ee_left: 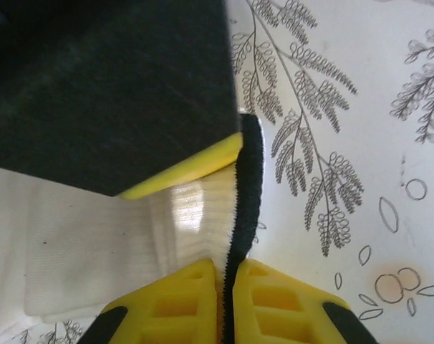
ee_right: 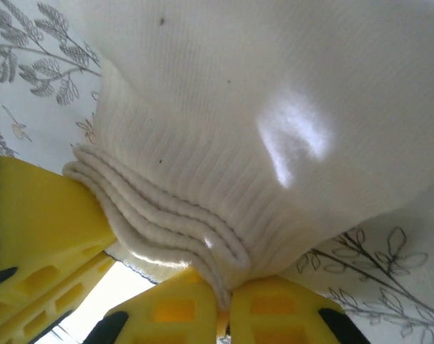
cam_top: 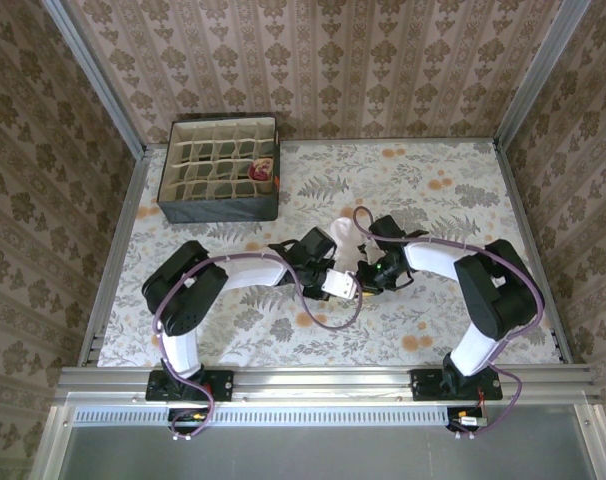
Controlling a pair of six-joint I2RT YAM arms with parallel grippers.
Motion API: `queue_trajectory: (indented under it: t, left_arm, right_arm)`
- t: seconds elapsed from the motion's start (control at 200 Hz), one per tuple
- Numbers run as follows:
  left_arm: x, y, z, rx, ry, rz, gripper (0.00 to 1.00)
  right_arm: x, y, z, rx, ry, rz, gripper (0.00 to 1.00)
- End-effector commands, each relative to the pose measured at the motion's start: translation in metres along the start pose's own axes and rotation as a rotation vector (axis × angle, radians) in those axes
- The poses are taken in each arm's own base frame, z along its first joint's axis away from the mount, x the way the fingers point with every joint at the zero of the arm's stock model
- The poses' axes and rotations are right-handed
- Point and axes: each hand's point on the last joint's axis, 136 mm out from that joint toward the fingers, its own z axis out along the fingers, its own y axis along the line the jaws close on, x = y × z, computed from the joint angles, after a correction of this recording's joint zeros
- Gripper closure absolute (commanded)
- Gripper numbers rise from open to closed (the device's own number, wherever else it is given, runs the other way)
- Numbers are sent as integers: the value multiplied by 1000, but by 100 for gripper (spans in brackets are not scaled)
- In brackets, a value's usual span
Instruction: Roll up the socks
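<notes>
Two grippers pinch a stacked pair of cream socks (cam_top: 343, 233) on the table (cam_top: 433, 190), right of the divided box (cam_top: 220, 168) and nearer the arm bases.
The left gripper (ee_left: 226, 278) has its yellow fingers closed tight on the dark-striped edge of the cuffs (ee_right: 167, 215). The right gripper (ee_right: 224, 288) is clamped on the same cuffs' bunched ribbed folds, just beside it. From both, the pair's length runs away toward the far side, its toe about level with the box's near wall. Both arms are equally near, so rolling probably has to go from cuff toward toe. A small reddish bundle (cam_top: 261, 172), likely socks already rolled, sits in a compartment on the box's right side.
</notes>
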Motion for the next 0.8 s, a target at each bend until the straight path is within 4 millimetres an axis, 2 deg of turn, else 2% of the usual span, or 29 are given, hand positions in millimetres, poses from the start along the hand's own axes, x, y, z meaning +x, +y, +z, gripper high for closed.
queue_trajectory:
  t: [0.0,0.115,0.2,0.225,0.3,0.395,0.62,0.8]
  left_arm:
    - [17,-45,0,239,48,-137,95]
    - [-3,-55,-11,340,-53,-258,100]
    - [-22,-59,-18,438,-140,-369,100]
    - [-25,-60,-19,470,-150,-400,100]
    - [-31,-64,-21,542,-159,-472,100]
    - [-34,-59,-21,554,-174,-538,100]
    - [-31,-35,-21,528,-227,-715,100]
    - [-27,-30,-18,543,-232,-798,100]
  right_arm:
    - [32,-24,-4,105,42,-9,73]
    - [20,-7,-21,39,-88,-61,69]
    - [16,0,-29,-3,-158,-83,86]
    - [14,7,-36,-29,-201,-104,90]
    - [11,17,-40,-91,-249,-134,95]
    - [10,28,-40,-167,-274,-156,96]
    - [17,38,-31,-271,-262,-186,90]
    - [21,42,-25,-314,-231,-202,76]
